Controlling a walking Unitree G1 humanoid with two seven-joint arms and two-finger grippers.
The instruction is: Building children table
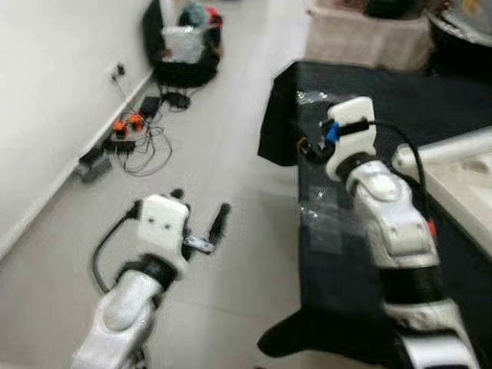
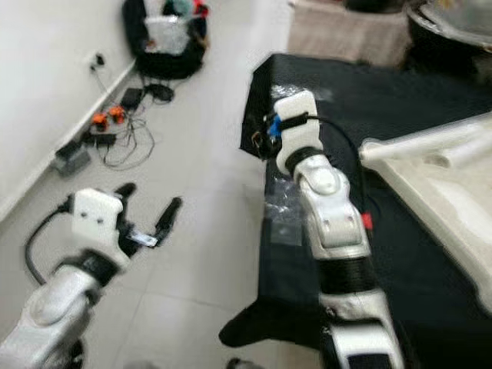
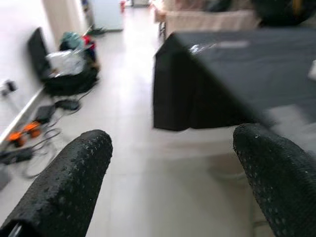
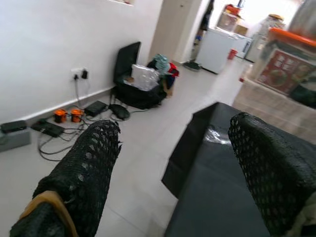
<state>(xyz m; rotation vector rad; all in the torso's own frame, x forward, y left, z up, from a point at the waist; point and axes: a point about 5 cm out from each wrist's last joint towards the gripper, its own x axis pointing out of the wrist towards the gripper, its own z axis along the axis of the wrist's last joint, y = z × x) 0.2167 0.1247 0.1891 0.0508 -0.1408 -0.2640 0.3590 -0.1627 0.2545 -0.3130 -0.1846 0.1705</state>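
Both arms reach forward — left hand (image 1: 201,214) low, right hand (image 4: 173,163) higher — fingers spread apart.

A black cloth (image 1: 400,115) carries a white table part (image 2: 438,177) over a pale grey floor (image 1: 223,154).

A wide strip of bare floor (image 1: 231,146) ran between the wall (image 1: 46,100) and the black-draped table (image 1: 430,115). Cables (image 1: 134,142) and a black bag (image 1: 181,46) crowded the wall side. On the table, a white tabletop (image 2: 453,184) filled the right part; something like clear plastic (image 2: 284,207) lay near the edge.
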